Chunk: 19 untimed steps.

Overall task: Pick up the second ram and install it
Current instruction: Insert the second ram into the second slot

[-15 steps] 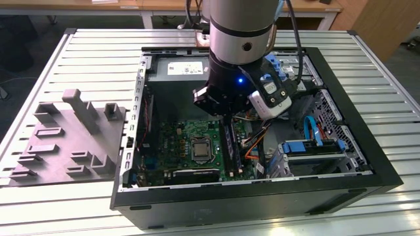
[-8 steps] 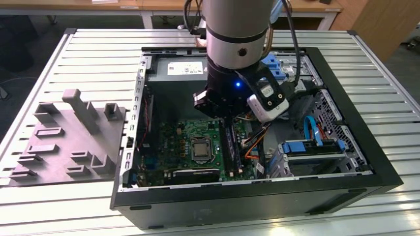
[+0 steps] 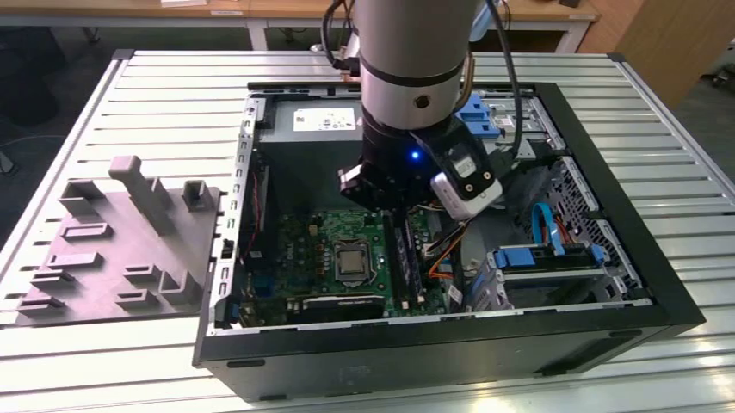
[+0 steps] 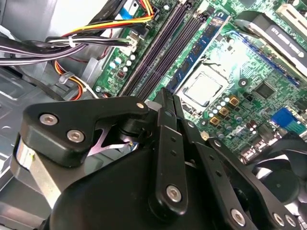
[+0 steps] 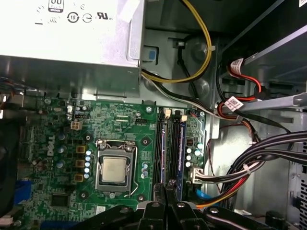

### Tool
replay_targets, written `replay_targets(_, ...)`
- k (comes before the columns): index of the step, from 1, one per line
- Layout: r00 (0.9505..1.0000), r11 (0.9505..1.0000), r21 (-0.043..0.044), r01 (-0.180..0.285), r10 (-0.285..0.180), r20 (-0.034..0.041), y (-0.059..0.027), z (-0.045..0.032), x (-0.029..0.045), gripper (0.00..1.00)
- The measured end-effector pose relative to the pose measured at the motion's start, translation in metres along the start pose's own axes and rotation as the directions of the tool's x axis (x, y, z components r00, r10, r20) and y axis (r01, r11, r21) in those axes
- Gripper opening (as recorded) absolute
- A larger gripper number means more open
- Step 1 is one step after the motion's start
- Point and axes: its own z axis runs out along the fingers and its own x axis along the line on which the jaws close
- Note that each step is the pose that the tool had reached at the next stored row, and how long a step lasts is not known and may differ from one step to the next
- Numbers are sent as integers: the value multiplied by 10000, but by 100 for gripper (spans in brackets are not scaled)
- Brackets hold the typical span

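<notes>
Inside the open computer case point(image 3: 436, 348), one arm point(image 3: 414, 52) reaches down over one green motherboard point(image 3: 327, 237).

Count: one gripper point(image 4: 167, 96), two blue memory sticks, one processor point(image 5: 115, 168) in its socket, one power supply point(image 5: 67, 52), and one fan point(image 4: 283, 179). One gray holder block point(image 3: 115, 249) sits on the slatted table point(image 3: 643, 95), to the exterior view's left of the case and apart from it.

The second ram point(image 5: 164, 153) is taken to be the stick in line with the fingertips. It is thin, long and flat, a blue board carrying a row of dark chips. It stands upright in the socket strip just beside the processor. The other memory stick point(image 5: 183, 151) is of like build and stands parallel to it in a strip farther from the processor.

The jaws are closed together, and nothing is visible between them. In both wrist views the fingertips hang over the near end of the second ram. Whether they touch it cannot be told.

Markings: a white printed label point(image 5: 72, 12) on the power supply, white lettering on the motherboard, and a small white tag point(image 5: 232, 103) on a red cable. A yellow cable point(image 5: 207, 45) loops beside the power supply.
</notes>
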Motion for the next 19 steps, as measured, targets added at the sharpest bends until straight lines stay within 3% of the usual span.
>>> replay_targets(6,10000,10000,0,0,0,0,-4,32,-47,12)
replay_targets(19,10000,10000,35,2,-2,-2,-8,195,-37,12)
